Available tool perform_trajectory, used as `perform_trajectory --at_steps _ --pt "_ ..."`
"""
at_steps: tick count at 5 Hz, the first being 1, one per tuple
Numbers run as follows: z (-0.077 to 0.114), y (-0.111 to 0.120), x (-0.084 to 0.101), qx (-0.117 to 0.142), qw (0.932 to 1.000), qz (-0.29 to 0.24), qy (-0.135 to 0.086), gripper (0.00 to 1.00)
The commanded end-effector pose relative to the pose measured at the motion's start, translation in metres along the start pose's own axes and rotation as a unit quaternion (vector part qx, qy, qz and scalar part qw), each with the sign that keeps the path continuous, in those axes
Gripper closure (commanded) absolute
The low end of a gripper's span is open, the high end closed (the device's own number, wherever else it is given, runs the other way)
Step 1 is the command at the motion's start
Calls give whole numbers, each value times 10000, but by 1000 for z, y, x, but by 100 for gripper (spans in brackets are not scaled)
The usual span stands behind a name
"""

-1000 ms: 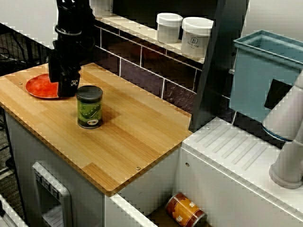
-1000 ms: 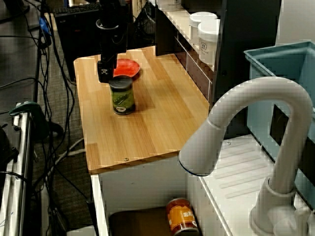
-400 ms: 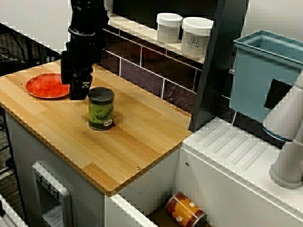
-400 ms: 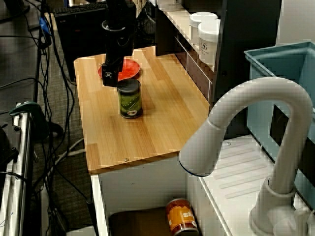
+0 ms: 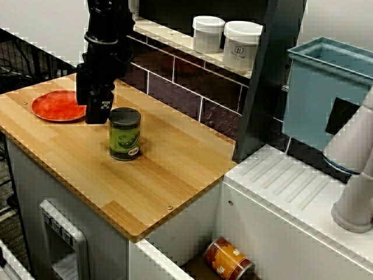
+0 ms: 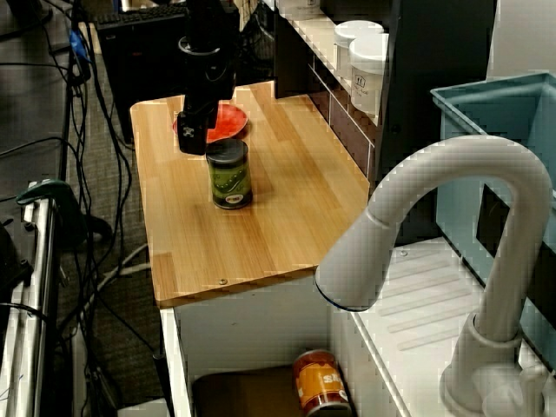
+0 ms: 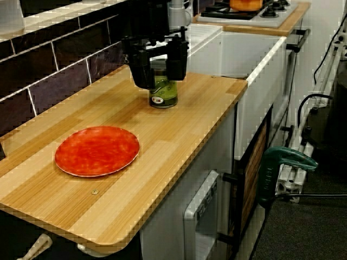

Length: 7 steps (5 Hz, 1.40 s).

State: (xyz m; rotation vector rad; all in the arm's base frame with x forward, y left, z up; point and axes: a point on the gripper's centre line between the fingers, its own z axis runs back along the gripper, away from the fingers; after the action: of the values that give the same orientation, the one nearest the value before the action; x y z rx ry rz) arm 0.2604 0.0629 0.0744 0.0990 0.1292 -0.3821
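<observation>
the green can (image 5: 125, 134) stands up on the wooden counter (image 5: 175, 169), right beside the gripper (image 5: 97, 114), on the side away from the red plate (image 5: 57, 105). the gripper's fingers are apart, holding nothing.

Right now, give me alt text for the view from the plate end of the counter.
A black pincer, jaws apart, hangs just in front of an upright green can on a wooden counter. A red plate lies nearer the camera.

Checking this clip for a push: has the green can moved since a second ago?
Yes. The green can has slid along the counter, farther from the red plate, in the view from the side.
</observation>
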Motion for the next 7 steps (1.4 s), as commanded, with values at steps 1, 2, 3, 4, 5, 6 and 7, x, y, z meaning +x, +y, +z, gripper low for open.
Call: perform_trajectory --at_steps 1,2,3,4,5,6,7 --pt "25 -17 -2 490 9707 -2320 -404 0" --pt "25 -23 0 660 9448 -3173 -491 0" --pt "18 -22 8 587 9163 -3931 -492 0" --pt "17 -13 12 524 9113 -4056 -477 0" --pt "19 -5 12 407 9168 -3939 -520 0" --pt "19 -1 13 420 9207 -3845 -519 0" --pt "15 4 14 219 9254 -3746 -535 0"
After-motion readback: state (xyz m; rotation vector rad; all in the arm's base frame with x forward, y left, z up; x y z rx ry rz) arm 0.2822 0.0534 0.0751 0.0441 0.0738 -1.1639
